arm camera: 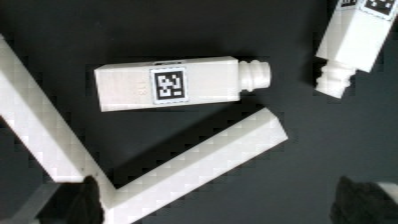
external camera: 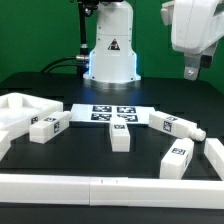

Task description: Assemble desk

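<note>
Railing (external camera: 100, 185) of white plastic runs along the near edge of the black surface (external camera: 70, 158), and both its ends run out of the exterior view.

Just behind it, toward the exterior view's right, you have the nearest leg (external camera: 178, 160) lying flat, tag up. A little farther back lie three more: the centre leg (external camera: 120, 136), the left leg (external camera: 48, 125) and the right leg (external camera: 175, 125). The centre leg meets the near edge of the marker board (external camera: 100, 112); whether it rests on it is hard to make out.

The desk panel (external camera: 20, 108) sits at the exterior view's far left, cut off by the frame, so you cannot see its whole outline. Behind the board stands the robot pedestal (external camera: 110, 50), its top cropped.

The gripper (external camera: 193, 68) hangs high at the exterior view's right, well above the surface. Its fingers (arm camera: 368, 200) show in the wrist view only as dark blurs, spread wide with nothing between them.

That wrist view also gives you a tagged leg (arm camera: 169, 85) near a railing corner, and a second leg (arm camera: 347, 50) partly cropped. Which legs these are, you cannot tell.
</note>
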Robot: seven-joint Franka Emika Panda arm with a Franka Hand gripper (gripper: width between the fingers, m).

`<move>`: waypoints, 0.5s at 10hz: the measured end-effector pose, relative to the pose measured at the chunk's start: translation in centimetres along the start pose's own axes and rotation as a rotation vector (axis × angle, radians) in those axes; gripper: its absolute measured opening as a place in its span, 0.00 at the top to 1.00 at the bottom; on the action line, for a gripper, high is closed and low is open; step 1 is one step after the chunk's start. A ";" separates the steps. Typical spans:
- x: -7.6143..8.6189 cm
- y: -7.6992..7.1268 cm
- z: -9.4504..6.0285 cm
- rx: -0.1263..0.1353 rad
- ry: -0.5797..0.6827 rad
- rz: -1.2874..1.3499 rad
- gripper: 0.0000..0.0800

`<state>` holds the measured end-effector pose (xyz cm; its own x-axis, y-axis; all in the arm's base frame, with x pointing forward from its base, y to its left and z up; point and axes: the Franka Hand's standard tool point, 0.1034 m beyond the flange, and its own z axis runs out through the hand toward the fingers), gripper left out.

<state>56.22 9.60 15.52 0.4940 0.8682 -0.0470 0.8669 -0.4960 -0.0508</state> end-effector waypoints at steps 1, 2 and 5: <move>0.0 0.0 0.0 0.001 -0.001 0.000 0.19; 0.0 0.0 0.0 0.001 -0.001 0.000 0.19; -0.1 0.0 0.0 0.001 -0.001 0.002 0.19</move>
<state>56.20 9.50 15.50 0.4956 0.8672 -0.0483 0.8658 -0.4977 -0.0518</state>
